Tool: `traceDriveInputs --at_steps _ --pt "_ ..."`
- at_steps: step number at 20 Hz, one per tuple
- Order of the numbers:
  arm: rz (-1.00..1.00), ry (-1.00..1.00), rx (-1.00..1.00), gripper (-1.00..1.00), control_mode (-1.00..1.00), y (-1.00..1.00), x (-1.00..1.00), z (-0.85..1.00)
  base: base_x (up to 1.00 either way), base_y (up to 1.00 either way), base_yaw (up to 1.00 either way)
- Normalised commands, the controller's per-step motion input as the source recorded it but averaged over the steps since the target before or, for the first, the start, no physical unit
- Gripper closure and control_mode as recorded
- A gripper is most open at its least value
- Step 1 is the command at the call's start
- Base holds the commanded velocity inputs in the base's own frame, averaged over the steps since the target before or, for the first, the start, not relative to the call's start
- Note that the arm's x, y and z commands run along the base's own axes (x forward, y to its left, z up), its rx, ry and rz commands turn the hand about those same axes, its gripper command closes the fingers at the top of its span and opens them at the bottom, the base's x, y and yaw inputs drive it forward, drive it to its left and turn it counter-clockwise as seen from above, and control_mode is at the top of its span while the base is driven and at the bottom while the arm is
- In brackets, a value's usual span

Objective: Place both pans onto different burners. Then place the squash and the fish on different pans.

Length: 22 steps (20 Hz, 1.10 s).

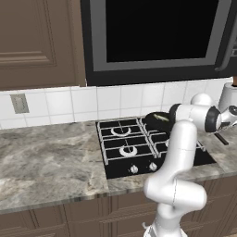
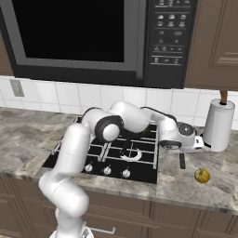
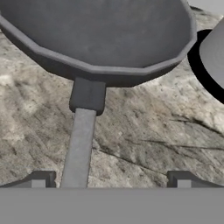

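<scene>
Open gripper [image 3: 110,181] above a pan handle [image 3: 80,146]

Its jaws stand wide apart, holding nothing; the grey pan [image 3: 100,33] sits on the marble counter [image 3: 144,135] ahead.

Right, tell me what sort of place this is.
A home kitchen, rendered: a black four-burner gas hob is set in a grey marbled stone counter, with a black built-in microwave above and a white paper-towel roll beside it.
</scene>
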Motion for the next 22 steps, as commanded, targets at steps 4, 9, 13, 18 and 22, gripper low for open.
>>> traceDriveInputs --at_steps 4,9,13,18,22 --pt "0.0 0.0 0.03 -1.0 -1.0 -0.12 0.0 -0.16 0.0 0.0 0.0" --pt "0.0 0.0 0.0 1.0 -1.0 0.0 0.0 -0.11 0.0 0.0 0.0" --pt "0.0 0.0 0.0 1.0 -1.0 0.0 0.0 -0.24 0.0 0.0 0.0" --pt "0.0 0.0 0.0 1.0 -1.0 0.0 0.0 -0.15 0.0 0.0 0.0" --pt "0.0 0.0 0.0 1.0 -1.0 0.11 -0.04 0.0 0.0 0.0 0.0"
